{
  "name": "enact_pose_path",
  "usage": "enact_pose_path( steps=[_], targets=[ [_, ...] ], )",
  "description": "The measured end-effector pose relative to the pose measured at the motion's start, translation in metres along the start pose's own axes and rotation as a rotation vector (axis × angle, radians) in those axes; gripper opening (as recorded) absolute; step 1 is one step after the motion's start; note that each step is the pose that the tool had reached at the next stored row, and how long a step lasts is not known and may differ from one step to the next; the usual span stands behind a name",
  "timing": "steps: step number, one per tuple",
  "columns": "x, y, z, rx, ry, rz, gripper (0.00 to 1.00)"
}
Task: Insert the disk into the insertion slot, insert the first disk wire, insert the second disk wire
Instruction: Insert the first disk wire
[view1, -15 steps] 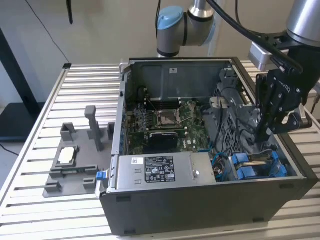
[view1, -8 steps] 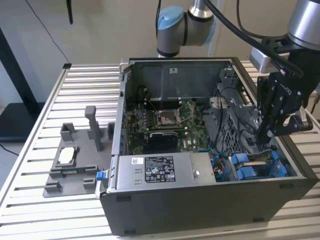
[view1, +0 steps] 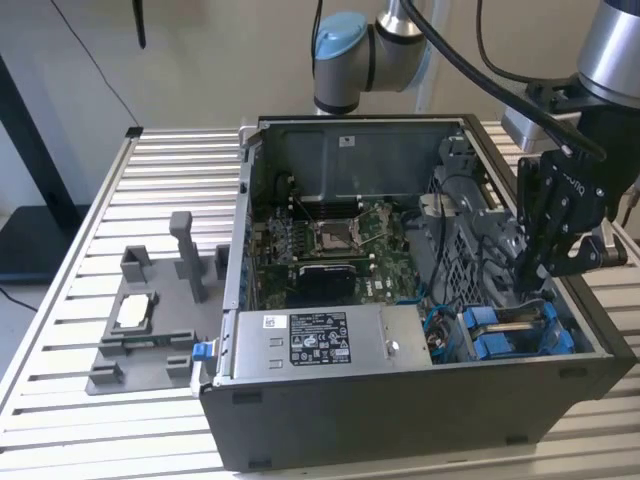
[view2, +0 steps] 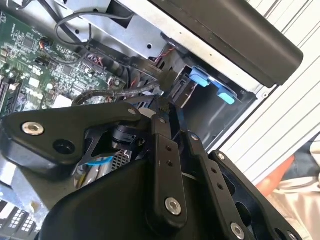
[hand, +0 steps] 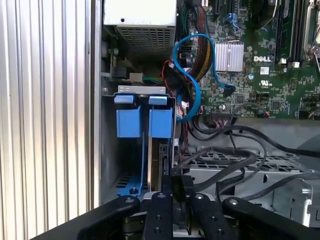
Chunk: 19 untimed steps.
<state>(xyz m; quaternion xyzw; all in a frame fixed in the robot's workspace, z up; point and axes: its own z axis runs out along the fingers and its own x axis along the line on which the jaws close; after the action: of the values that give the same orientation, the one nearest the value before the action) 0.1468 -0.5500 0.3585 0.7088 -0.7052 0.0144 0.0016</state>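
In the exterior view an open computer case (view1: 400, 420) lies on a slatted table (view1: 90, 200). The disk (view1: 515, 323) sits in the drive bay (view1: 470, 345) at the case's near corner, on the exterior view's right. It stands on edge. Its long axis runs along the near case wall, and its blue handle end points toward the power supply (view1: 320, 340) on the exterior view's left. The arm (view1: 610, 40) comes in from the far right and bends downward. The gripper (view1: 530, 285) points down into the case at the disk's right end. A grey tray (view1: 150, 345) holding a silver chip (view1: 133, 312) lies well apart, on the table to the left.

In the first wrist view two blue carriers (hand: 128, 121) stand side by side in the bay. The one farther from the case wall holds the disk (hand: 163, 160), whose length runs from its blue tab toward the gripper (hand: 177, 182). The fingers (hand: 159, 215) are drawn close together at the disk's rear end, among black cables (hand: 235, 162). Whether they pinch anything I cannot tell.

In the second wrist view the gripper (view2: 167, 112) is tilted over the bay, its tips near the blue tabs (view2: 199, 77), with the circuit board (view2: 30, 65) beyond.
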Motion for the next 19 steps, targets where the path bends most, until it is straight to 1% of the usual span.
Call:
enact_pose_path(
  steps=[4,10,19],
  targets=[
    [0.0001,-0.0023,0.0020,-0.0001,0.0012,0.004,0.19],
    [0.0004,-0.0035,0.0052,-0.0003,0.0060,0.010,0.19],
    [0.0019,-0.0055,0.0097,-0.0004,0.0097,0.016,0.19]
  ],
)
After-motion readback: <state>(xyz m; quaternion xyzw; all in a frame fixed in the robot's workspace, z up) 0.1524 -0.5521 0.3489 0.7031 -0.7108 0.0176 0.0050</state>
